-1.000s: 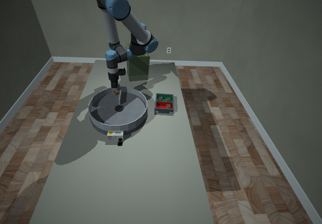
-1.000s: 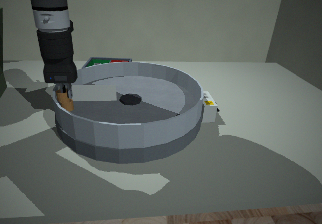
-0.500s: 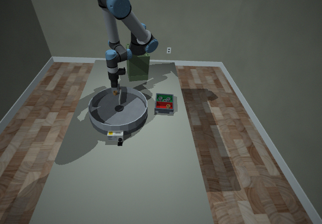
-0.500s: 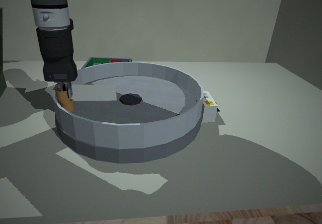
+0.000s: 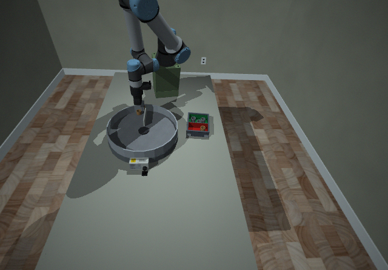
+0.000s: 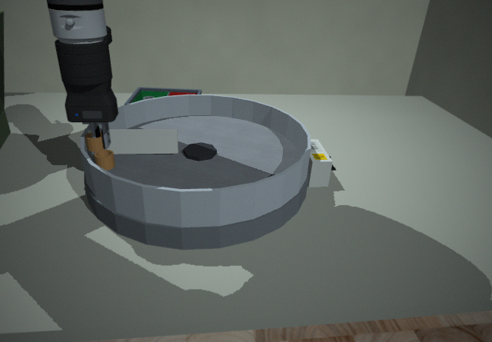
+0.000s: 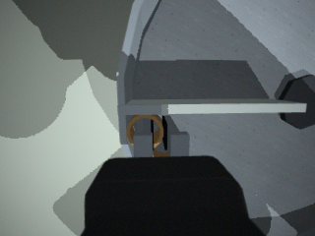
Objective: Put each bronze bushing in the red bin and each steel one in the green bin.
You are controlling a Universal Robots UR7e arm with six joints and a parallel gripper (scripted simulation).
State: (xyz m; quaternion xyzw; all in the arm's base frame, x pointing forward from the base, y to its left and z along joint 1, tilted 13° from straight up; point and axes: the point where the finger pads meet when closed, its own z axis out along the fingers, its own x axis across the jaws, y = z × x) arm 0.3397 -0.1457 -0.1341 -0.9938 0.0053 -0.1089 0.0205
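My gripper [image 5: 139,107] [image 6: 101,136] [image 7: 157,126] is shut on the wall of a bronze bushing [image 6: 94,142] [image 7: 131,129], one finger inside its bore, at the turntable's wall. A second bronze bushing [image 6: 104,160] [image 7: 161,153] stands lower beside it, mostly hidden in the wrist view. In the top view a bronze bushing [image 5: 139,112] shows under the fingers; I cannot tell which one. The turntable [image 5: 159,134] [image 6: 238,131] is a grey walled dish. The green bin [image 5: 197,115] [image 6: 158,94] holds three steel bushings. The red bin [image 5: 192,127] [image 6: 183,93] holds one bronze bushing [image 5: 202,128].
A pale upright plate [image 5: 144,117] [image 6: 144,141] [image 7: 236,107] stands over the turntable close beside the fingers. The turntable's raised wall [image 5: 140,154] [image 6: 198,207] runs all round. A white box [image 5: 139,163] [image 6: 320,173] sits at its outer side.
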